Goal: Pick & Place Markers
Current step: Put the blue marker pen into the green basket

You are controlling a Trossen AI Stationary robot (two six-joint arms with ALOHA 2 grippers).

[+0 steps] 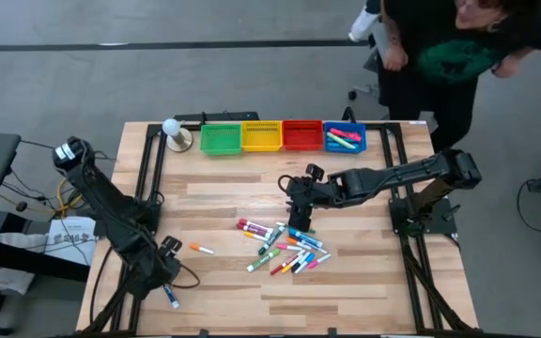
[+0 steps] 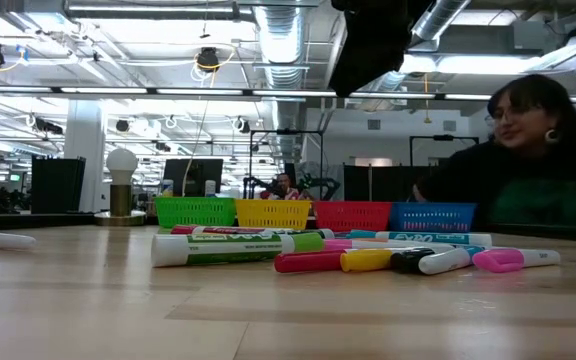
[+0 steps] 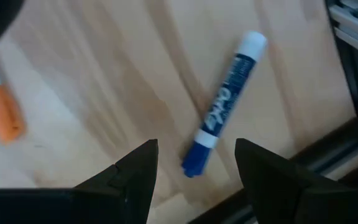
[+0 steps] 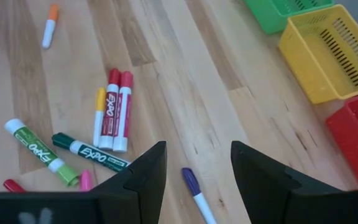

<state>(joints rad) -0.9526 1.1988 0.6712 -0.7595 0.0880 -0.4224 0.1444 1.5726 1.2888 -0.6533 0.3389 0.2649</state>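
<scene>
From above, your markers (image 1: 285, 250) lie heaped mid-tabletop (image 1: 364, 291), on the near side of the four bins (image 1: 283, 136). A few already sit in the blue bin (image 1: 345, 139). One orange marker (image 1: 200, 249) lies apart, toward the left arm, and a blue marker (image 1: 171, 297) sits at the tabletop's near left edge. Your right pincer (image 1: 298, 218) hovers between the bins and the heap, its arm stretched out from its base. Your left pincer (image 1: 165, 272) is tucked low by the blue marker, arm folded back.

At table height, the heap (image 2: 348, 252) spreads in front of the bins, a green marker (image 2: 238, 247) foremost. A person (image 2: 528, 160) stands behind the bins; keep wide swings away from that side.

Your left wrist camera looks down on the blue marker (image 3: 224, 106), which lies just ahead of the spread left fingers (image 3: 135, 174), empty. It lies at a slant to the jaw gap, and the tabletop's edge is right beside it. A careless close could, I judge, roll it off.

Your right wrist camera shows the right fingers (image 4: 148, 171) spread and holding nothing, above a purple marker (image 4: 196, 194). Two red markers (image 4: 117, 109) touch side by side with a yellow one (image 4: 98, 115) against them. A descent there would likely pinch two at once or scatter the neighbours. The lone purple one looks the safer pick.
</scene>
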